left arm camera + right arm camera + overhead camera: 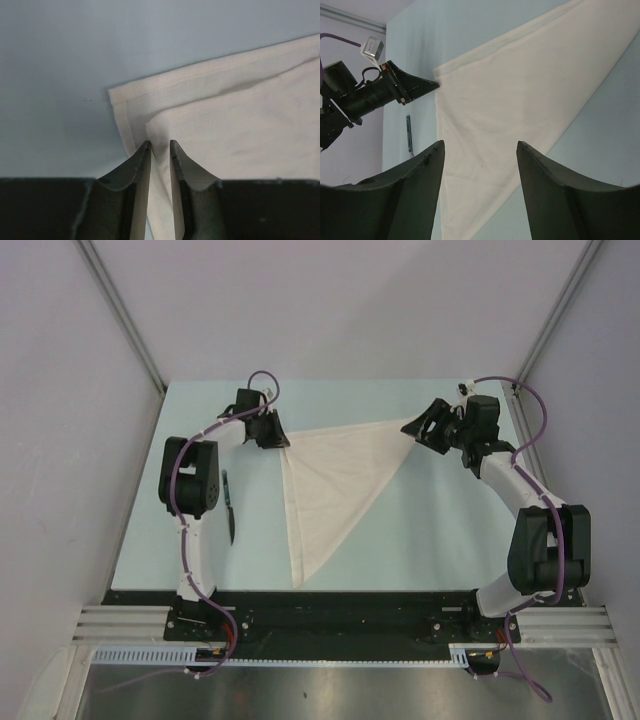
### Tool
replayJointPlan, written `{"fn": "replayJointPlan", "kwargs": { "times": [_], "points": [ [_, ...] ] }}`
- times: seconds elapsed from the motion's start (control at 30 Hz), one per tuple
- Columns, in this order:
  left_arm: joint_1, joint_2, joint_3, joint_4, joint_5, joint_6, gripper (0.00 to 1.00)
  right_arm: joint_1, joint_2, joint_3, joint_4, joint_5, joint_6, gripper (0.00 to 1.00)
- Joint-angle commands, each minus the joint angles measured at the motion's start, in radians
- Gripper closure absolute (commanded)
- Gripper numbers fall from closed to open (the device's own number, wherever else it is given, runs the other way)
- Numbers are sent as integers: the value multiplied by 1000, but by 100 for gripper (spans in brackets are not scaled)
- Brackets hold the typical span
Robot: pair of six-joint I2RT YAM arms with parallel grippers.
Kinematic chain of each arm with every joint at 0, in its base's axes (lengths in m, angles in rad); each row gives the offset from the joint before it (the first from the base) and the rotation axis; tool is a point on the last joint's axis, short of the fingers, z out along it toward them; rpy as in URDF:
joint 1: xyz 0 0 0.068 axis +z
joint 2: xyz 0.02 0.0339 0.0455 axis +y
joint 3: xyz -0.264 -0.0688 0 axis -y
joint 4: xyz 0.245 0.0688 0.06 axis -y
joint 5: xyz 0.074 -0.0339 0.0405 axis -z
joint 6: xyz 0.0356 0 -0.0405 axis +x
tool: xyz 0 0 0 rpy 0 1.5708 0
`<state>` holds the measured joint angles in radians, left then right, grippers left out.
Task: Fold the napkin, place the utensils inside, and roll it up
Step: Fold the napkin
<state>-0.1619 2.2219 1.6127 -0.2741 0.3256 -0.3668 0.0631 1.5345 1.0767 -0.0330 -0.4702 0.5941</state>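
The white napkin [330,485] lies folded into a triangle on the pale blue table, with its point toward the near edge. My left gripper [283,443] is at its far left corner. In the left wrist view the fingers [160,145] are nearly closed, with a fold of the napkin [225,125] between them. My right gripper [420,427] is open and empty, high above the table; the cloth [510,110] shows between its fingertips [480,147]. The dark knife [229,505] lies left of the napkin and also shows in the right wrist view [409,134].
The left arm's upright link [190,480] stands close beside the knife. Grey walls enclose the table on the left, right and far sides. A black rail [330,615] runs along the near edge.
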Motion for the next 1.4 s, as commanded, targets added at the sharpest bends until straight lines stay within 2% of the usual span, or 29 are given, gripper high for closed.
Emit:
{"fn": "replayJointPlan", "kwargs": {
  "times": [0.0,0.1,0.2,0.33,0.37,0.43,1.37],
  "points": [
    [-2,-4,30,-17,-34,-14,74,-5,4,0,16,-15,1,36],
    [-2,-2,21,-14,-40,-15,71,-5,4,-1,16,-15,1,36],
    [-2,7,13,9,-13,-18,74,-5,4,-3,16,-15,4,36],
    [-2,4,1,42,0,-20,89,-3,1,-9,16,-15,0,36],
    [-2,5,3,52,3,-20,96,-5,0,-9,15,-13,-2,36],
    [-2,-1,-2,64,9,-18,100,-5,-1,-11,12,-12,-2,36],
    [25,-65,4,107,-5,-11,100,-9,3,-26,-1,-11,-10,36]
  ]
}}
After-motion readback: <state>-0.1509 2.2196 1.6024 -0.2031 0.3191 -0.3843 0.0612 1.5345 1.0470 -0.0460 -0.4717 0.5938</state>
